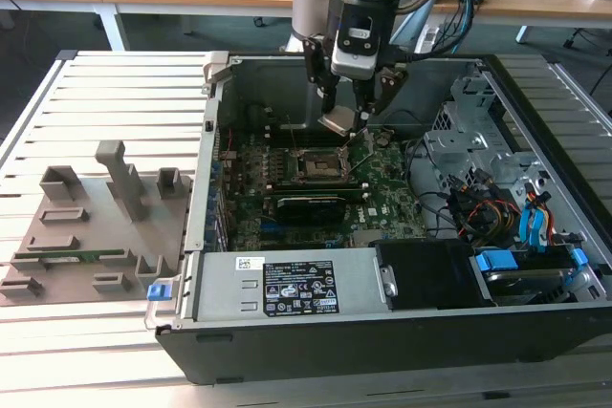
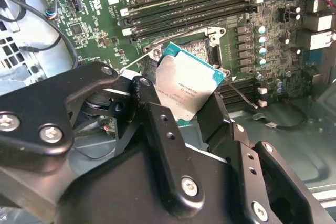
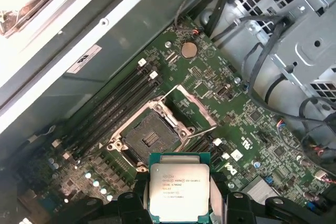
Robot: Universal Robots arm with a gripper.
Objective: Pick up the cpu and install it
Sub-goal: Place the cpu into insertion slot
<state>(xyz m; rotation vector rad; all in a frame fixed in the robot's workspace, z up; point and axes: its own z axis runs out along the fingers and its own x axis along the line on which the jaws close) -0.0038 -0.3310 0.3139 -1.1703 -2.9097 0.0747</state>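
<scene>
One arm reached down into an open computer case [image 1: 382,351] that lay on its side on a slatted metal worktop [image 1: 105,83]. Its gripper [image 1: 341,118] was closed on the cpu [image 1: 338,122], with the two black fingers [image 2: 152,114] pressed against opposite edges of the chip, so the opening was only as wide as the chip itself. In the exterior view the cpu hung tilted in the air above the green motherboard [image 1: 277,203], close to the socket [image 1: 320,165] but not touching it. In the first wrist view the silvery top of the chip faced the camera, with its thin green rim visible around it, and the socket lay just beyond it with the dark contact field uncovered and the metal bracket [image 3: 191,106] folded back. Long black memory slots [image 3: 115,103] ran beside the socket, and a round coin battery [image 3: 189,50] sat further away on the board. A long black card [image 1: 311,205] lay on the near side of the socket in the exterior view. On the exterior view's left, a gray fixture tray [image 1: 96,226] rested on the worktop, right beside the case.
</scene>
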